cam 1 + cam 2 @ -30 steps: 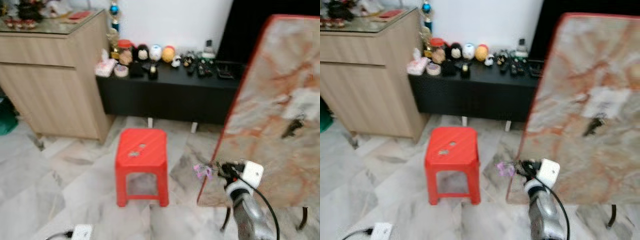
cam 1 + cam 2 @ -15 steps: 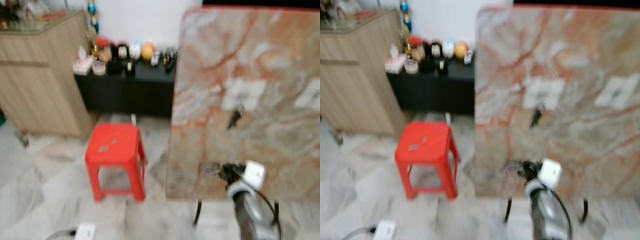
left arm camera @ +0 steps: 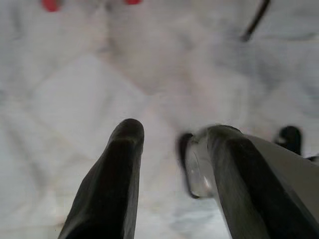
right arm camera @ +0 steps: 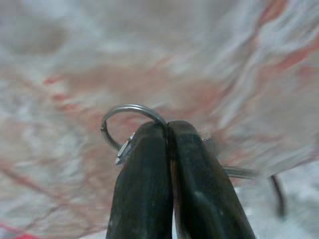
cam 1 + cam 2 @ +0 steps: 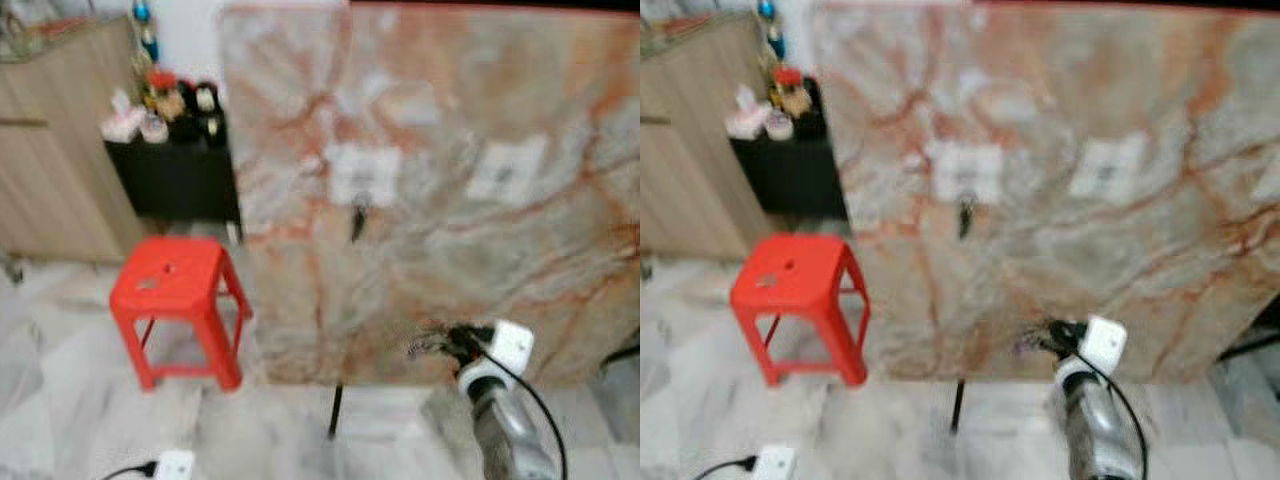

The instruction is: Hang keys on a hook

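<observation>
Keys (image 4: 130, 124) on a thin wire ring are sitting clamped at the tips of the right gripper (image 4: 167, 130), whose jaws are pressing together on the ring's edge so that most of the loop is projecting free beyond them. In the head views the gripper (image 5: 448, 341) is pointing at the lower part of a tilted marble slab (image 5: 480, 130) (a desk top stood on edge, by the look of its dark legs). A dark bunch of keys is already hanging well above and to the left of the jaws, from a hook on a pale square patch (image 5: 364, 172); a second patch (image 5: 506, 170) is lying farther right.

Handling, as a judgement: the bunch is light and stiff metal, though smooth and apt to swing or slip. The present hold on the ring's rim is suiting the task, since it is leaving the loop open to pass over the hook.

The left gripper (image 3: 169, 164) is hanging idle over the marble floor (image 3: 75, 99), its jaws standing apart and empty.

A red stool (image 5: 178, 297) is standing far left of the jaws, with a black shelf of ornaments (image 5: 172, 150) behind it and the left gripper's white block (image 5: 172, 465) in front. Nothing is lying between jaws and hook; motion blur is making fine aiming doubtful.
</observation>
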Controlling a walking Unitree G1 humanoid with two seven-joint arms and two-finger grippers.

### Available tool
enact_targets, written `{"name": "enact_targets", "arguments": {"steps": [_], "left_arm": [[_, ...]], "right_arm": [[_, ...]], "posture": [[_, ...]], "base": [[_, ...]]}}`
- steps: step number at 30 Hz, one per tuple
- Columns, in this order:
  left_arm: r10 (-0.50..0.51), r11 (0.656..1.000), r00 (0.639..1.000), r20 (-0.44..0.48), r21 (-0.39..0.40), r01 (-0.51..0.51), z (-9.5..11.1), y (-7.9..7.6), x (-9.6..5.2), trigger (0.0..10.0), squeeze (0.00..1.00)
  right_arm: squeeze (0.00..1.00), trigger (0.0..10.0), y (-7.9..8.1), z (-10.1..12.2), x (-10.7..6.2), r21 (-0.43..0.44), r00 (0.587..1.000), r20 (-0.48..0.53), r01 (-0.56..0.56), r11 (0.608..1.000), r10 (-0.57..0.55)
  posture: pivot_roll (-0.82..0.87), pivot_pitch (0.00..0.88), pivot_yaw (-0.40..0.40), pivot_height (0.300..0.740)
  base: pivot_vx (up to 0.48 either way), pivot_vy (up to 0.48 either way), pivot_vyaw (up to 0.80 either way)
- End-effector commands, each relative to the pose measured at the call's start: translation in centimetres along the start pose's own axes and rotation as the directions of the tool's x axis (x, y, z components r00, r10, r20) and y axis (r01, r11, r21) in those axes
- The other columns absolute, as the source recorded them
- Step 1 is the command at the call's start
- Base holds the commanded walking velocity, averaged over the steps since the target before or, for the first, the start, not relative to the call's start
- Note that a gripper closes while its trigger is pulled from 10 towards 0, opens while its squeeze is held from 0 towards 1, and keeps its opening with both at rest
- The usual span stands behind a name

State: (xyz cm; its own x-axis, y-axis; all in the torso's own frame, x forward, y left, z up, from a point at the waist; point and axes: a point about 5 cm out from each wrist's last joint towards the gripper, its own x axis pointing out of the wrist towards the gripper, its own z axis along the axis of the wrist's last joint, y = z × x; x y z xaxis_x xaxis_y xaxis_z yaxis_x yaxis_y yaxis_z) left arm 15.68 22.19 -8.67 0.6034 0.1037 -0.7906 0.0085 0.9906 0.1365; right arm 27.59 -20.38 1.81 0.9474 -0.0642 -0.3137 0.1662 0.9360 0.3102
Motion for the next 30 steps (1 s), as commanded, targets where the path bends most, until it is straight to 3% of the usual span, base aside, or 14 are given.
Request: {"name": "enact_targets", "arguments": {"steps": [1, 30], "left_arm": [[0.023, 1.000, 0.999, -0.026, 0.011, -0.023, -0.4, 0.9, -0.2, 10.0, 0.00], [0.037, 0.999, 0.999, -0.022, 0.012, -0.037, 0.0, 1.4, -0.1, 10.0, 0.00]], "right_arm": [[0.00, 10.0, 0.9, 0.2, 0.3, 0.012, 1.000, 0.012, -0.026, 1.000, 0.026], [0.00, 10.0, 2.0, 0.7, 1.1, -0.014, 0.997, 0.014, -0.082, 0.997, 0.082]], "posture": [[0.05, 0.000, -0.034, 0.740], [0.05, 0.000, -0.031, 0.740]], "base": [[0.000, -0.480, 0.00], [0.000, -0.477, 0.00]]}}
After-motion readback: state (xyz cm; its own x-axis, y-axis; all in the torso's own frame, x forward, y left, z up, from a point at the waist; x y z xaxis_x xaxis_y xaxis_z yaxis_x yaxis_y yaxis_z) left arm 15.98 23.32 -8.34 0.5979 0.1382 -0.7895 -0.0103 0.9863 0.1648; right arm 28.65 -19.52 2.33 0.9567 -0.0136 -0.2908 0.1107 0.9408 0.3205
